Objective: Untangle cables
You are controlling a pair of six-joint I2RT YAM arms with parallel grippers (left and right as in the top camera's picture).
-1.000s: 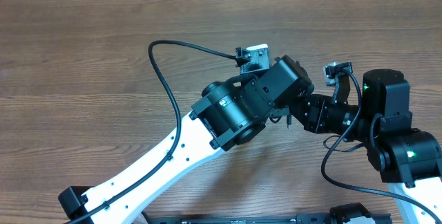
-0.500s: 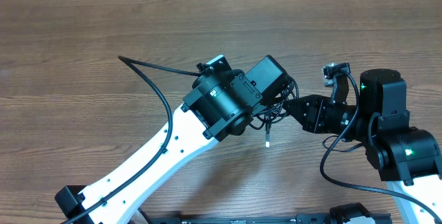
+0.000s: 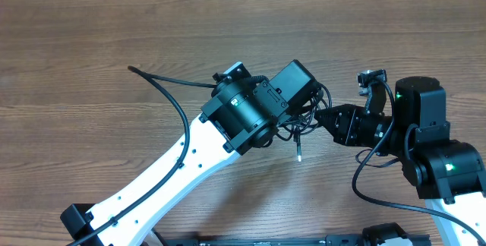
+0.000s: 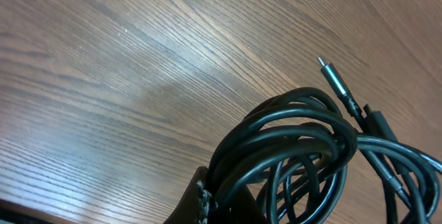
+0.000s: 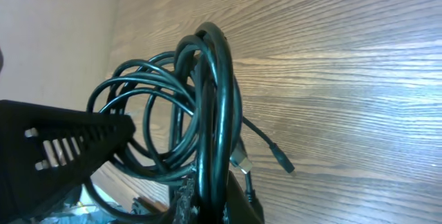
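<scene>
The cables (image 3: pixel 304 122) are a tangled bundle of thin black cords held above the table between my two grippers. One plug end (image 3: pixel 298 155) hangs down below the bundle. My left gripper (image 3: pixel 307 109) is shut on the coil; in the left wrist view its fingers (image 4: pixel 224 202) clamp several loops (image 4: pixel 297 148), and a slim plug (image 4: pixel 333 77) sticks up. My right gripper (image 3: pixel 322 117) is shut on the same bundle. In the right wrist view its fingers (image 5: pixel 215 200) pinch upright loops (image 5: pixel 207 99), with a silver plug (image 5: pixel 242 158) and a black plug (image 5: pixel 283 163) hanging beside them.
The wooden table (image 3: pixel 91 48) lies under everything. The left arm's thick black supply cable (image 3: pixel 175 102) arcs out to the left. The left arm's black body (image 5: pixel 62 141) fills the lower left of the right wrist view.
The left arm has swung left and turned, away from the right gripper. The bundle is now visible between the grippers, and a plug end has dropped into view below it.
</scene>
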